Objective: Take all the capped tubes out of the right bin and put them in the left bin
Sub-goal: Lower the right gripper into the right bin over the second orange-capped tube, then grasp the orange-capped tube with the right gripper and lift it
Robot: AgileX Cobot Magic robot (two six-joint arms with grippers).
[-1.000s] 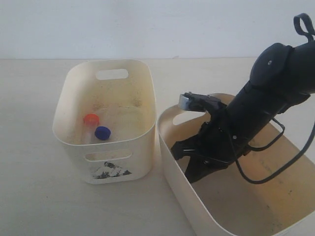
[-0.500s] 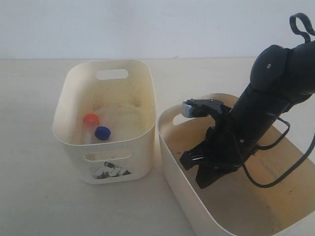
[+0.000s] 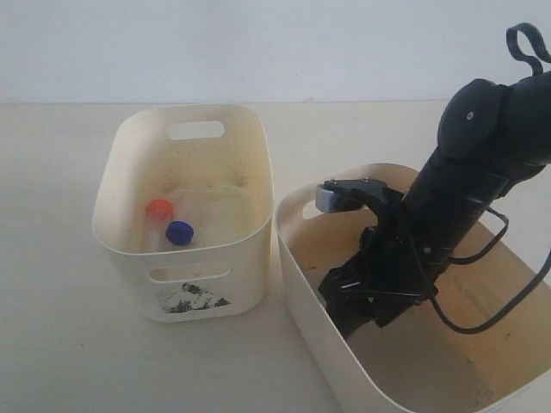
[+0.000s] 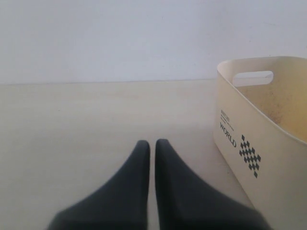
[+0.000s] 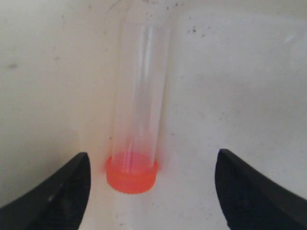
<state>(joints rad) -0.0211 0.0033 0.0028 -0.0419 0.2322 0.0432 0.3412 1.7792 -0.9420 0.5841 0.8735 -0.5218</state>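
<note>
Exterior view, from the left: the left bin (image 3: 185,258) stands on the desk (image 3: 52,258) left of centre, with an orange-capped tube (image 3: 159,208) and a blue-capped tube (image 3: 179,232) side by side inside it; just beside it, at lower right, sits the right bin (image 3: 289,258); the right tool (image 3: 349,310) reaches down into that bin; the right wrist view shows its fingers (image 5: 57,191) spread wide, a second orange-capped tube (image 5: 136,120) lying between them, untouched; the left tool (image 4: 152,148) is narrow, gripping nothing, over the desk.
</note>
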